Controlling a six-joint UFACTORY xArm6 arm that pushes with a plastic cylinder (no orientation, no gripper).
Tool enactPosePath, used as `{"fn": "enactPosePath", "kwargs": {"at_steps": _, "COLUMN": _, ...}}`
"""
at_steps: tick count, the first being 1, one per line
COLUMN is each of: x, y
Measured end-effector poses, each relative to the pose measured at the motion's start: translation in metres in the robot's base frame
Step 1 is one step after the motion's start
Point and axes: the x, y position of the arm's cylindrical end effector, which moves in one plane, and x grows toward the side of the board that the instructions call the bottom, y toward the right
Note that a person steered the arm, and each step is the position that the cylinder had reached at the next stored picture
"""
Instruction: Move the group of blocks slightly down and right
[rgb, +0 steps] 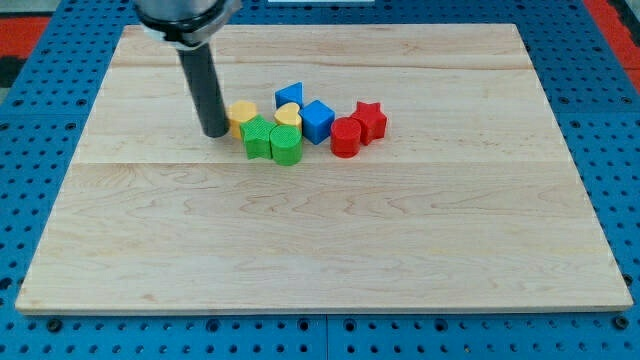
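Observation:
A tight group of blocks sits a little above the board's middle. From the view's left: a yellow hexagonal block (241, 116), a green star block (257, 138), a green cylinder (286, 146), a yellow heart block (288, 116), a blue triangular block (289, 95), a blue cube (317, 121), a red cylinder (346, 138) and a red star block (370, 120). My tip (215, 131) stands on the board just left of the yellow hexagonal block, touching or nearly touching it.
The wooden board (320, 250) lies on a blue perforated table (40, 120). The arm's dark body (185, 20) hangs over the board's top left edge.

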Motion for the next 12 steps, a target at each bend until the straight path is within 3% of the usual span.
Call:
{"fn": "enactPosePath", "kwargs": {"at_steps": 2, "x": -0.02, "y": 0.032}}
{"fn": "enactPosePath", "kwargs": {"at_steps": 5, "x": -0.024, "y": 0.034}}
{"fn": "enactPosePath", "kwargs": {"at_steps": 7, "x": -0.041, "y": -0.023}}
{"fn": "enactPosePath", "kwargs": {"at_steps": 8, "x": -0.065, "y": -0.02}}
{"fn": "enactPosePath", "kwargs": {"at_steps": 12, "x": -0.063, "y": 0.058}}
